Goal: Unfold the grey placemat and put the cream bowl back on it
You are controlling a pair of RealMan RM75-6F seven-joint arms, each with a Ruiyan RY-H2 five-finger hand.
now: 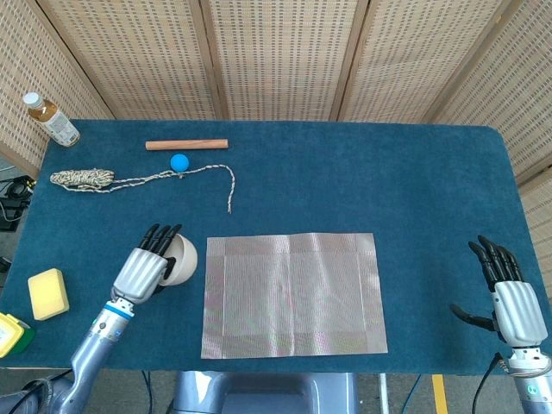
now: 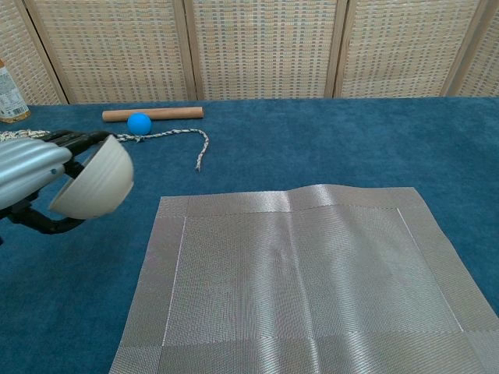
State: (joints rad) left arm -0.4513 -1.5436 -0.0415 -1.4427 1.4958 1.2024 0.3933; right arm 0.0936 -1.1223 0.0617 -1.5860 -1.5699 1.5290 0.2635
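Observation:
The grey placemat (image 1: 293, 293) (image 2: 304, 280) lies flat and fully spread near the table's front edge, with fold creases across it. My left hand (image 1: 147, 267) (image 2: 31, 173) holds the cream bowl (image 1: 182, 260) (image 2: 95, 184) lifted off the table and tipped on its side, just left of the mat's left edge. My right hand (image 1: 509, 297) rests at the front right corner, fingers spread and holding nothing; the chest view does not show it.
A wooden stick (image 1: 186, 144), a blue ball (image 1: 179, 162) and a coiled rope (image 1: 129, 178) lie at the back left. A bottle (image 1: 50, 119) stands at the far left corner. A yellow sponge (image 1: 47, 292) sits at the front left edge.

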